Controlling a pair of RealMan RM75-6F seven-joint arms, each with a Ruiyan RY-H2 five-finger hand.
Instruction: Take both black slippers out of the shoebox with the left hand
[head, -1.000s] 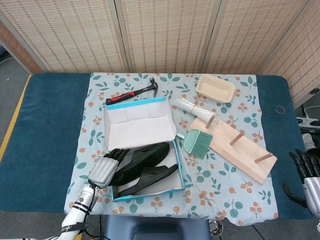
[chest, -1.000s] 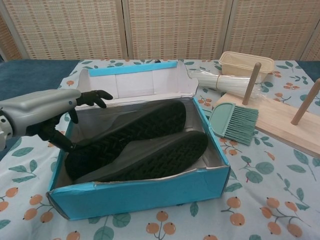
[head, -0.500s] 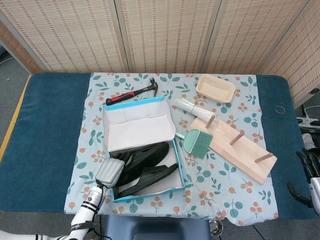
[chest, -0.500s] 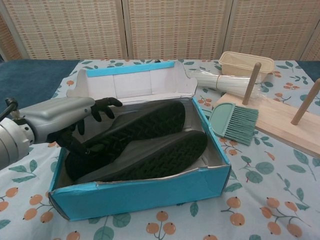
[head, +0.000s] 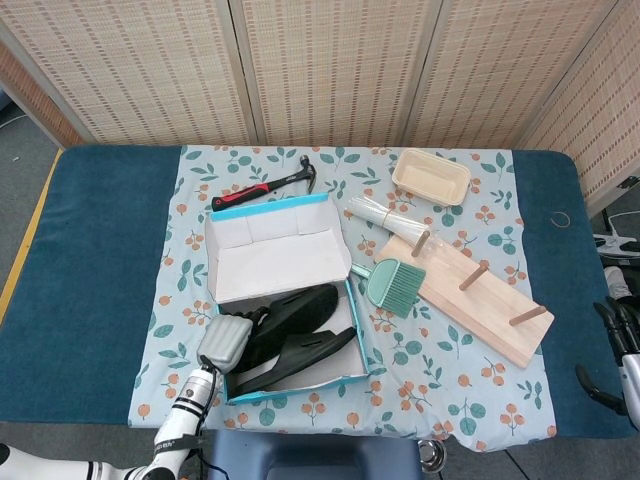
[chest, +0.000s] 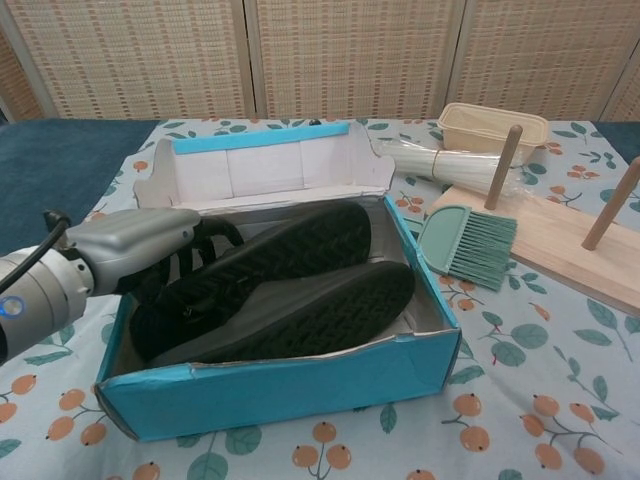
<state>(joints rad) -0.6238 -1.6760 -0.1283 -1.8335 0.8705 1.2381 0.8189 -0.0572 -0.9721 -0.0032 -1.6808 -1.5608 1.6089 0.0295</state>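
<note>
While in shoebox (chest: 300, 385), left hand (chest: 150, 240) touches slipper (chest: 260, 265).

Black slippers (chest: 275, 290), blue shoebox (chest: 270, 390), green brush (chest: 465, 245), floral tablecloth (chest: 560, 330).

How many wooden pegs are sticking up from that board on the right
3, all upright on the wooden board: one peg at its far end by the green brush, one peg near the middle, one peg at the near end. None seems hidden.

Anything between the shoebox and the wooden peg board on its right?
Yes: the green hand brush lies on the cloth between the shoebox and the peg board, bristles overlapping the board's edge. Both head and chest views show it.
</note>
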